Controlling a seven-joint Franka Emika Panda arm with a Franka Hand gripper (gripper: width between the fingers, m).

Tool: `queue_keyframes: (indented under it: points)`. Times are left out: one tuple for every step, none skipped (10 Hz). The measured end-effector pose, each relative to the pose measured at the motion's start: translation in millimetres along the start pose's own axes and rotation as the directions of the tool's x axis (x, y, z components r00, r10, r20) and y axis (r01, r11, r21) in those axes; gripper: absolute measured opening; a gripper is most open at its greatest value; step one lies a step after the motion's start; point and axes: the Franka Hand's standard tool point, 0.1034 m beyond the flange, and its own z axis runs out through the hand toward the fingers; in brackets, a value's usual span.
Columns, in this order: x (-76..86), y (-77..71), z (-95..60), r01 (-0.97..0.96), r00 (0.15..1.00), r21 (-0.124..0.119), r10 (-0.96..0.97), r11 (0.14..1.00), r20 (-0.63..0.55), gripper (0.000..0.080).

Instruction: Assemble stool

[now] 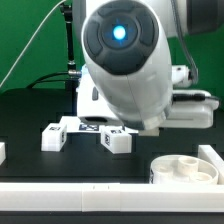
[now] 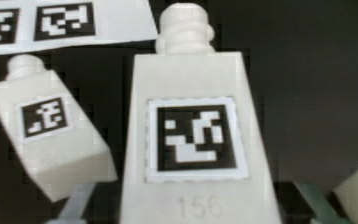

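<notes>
**Leg Gripped Just Above the Table, Peg End Forward**

The gripper point(image 2: 195, 203) is closed narrow on the central leg point(image 2: 195, 120), with its jaws bearing on the two side faces at the leg's broad base end. The grip appears placed low on the body so that the peg point(image 2: 185, 30) at the narrow end stays free for insertion. This is a judgement, not an observation.

The held leg is lifted just above the black table point(image 2: 318, 100) with its tagged face turned up toward the wrist camera. Its long axis runs above the table, from the jaws toward the marker board point(image 2: 51, 20). The peg end points at that board.

A second leg point(image 2: 51, 130) lies just beside the held one, apart from it. Its axis is skewed slightly, and its narrow end also faces the marker board.

In the exterior view the arm hides the gripper. The seat point(image 1: 170, 163) rests on the table well apart, toward the exterior view's right, with its recessed side up. The leg would probably have to be turned peg-down before it can be mated to the seat.
</notes>
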Motion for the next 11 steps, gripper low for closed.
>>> queue_keyframes:
  points:
    - [-1.6,-2.3,-10.0,0.017,1.0,0.0,-0.017,1.0,-0.009,0.0338]
    - [3.7,-3.4,-8.7,0.018,0.999,0.001,-0.018,1.0,-0.027,0.0338]
    - [4.0,-3.4,-7.7,0.018,0.999,0.001,-0.018,1.0,-0.026,0.0338]
    - [8.9,-5.4,-12.1,0.02,0.998,0.005,-0.02,1.0,-0.064,0.0338]
    - [8.7,-5.5,-12.5,0.022,0.998,0.005,-0.022,1.0,-0.066,0.0338]
    - [16.1,-8.5,-25.1,0.064,0.988,-0.002,-0.063,0.998,-0.14,0.0338]
    - [11.8,-13.8,-40.2,0.08,0.976,-0.004,-0.08,0.997,-0.202,0.0338]
    - [11.4,-18.2,-51.9,0.092,0.96,-0.005,-0.09,0.996,-0.265,0.0338]
    - [11.8,-22.4,-61.7,0.095,0.944,-0.004,-0.092,0.995,-0.318,0.0338]
    - [13.5,-28.0,-71.5,0.098,0.921,-0.003,-0.092,0.995,-0.378,0.0338]
    - [19.8,-29.6,-77.1,0.103,0.877,-0.002,-0.091,0.995,-0.472,0.0338]
